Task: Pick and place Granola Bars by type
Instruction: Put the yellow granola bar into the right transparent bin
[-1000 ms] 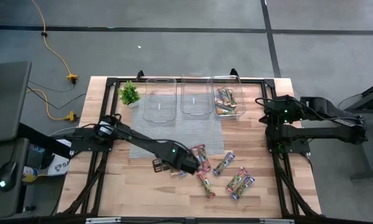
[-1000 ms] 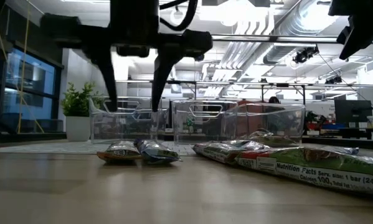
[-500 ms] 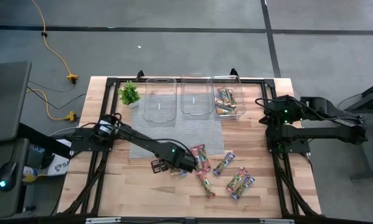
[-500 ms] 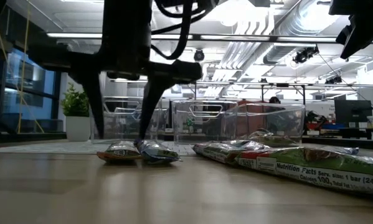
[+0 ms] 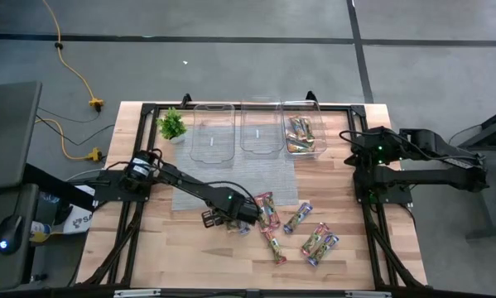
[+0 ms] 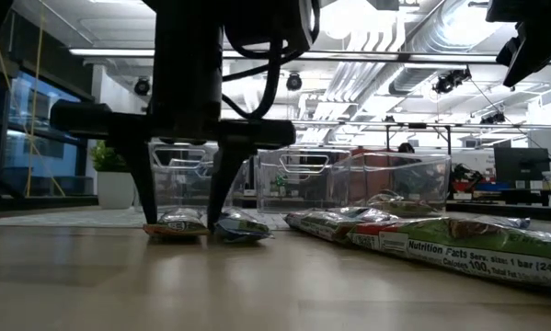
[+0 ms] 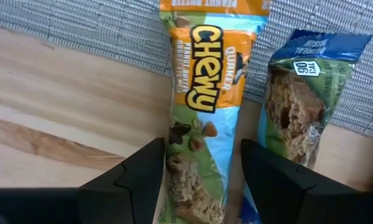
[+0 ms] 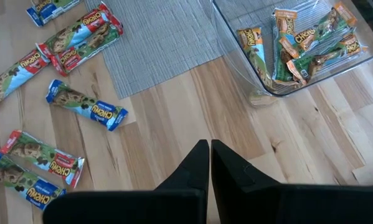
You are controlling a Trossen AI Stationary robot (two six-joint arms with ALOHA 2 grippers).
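1. Left end effector (image 7: 198, 180) dropped lower over the last second, fingers spread either side of the orange-and-green shiny-wrapped granola bar (image 7: 202, 118).
2. Bar still flat on the wooden desk (image 7: 55, 118), not yet pinched.
3. Right end effector (image 8: 210, 163) parked, pressed together.

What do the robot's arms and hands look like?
Both arms are black and made of chunky jointed pieces. The left arm has a small green light and thin cables near its base. The right arm has a green light too. The left hand has two flat, dark, wedge-shaped fingers, and so does the right hand.
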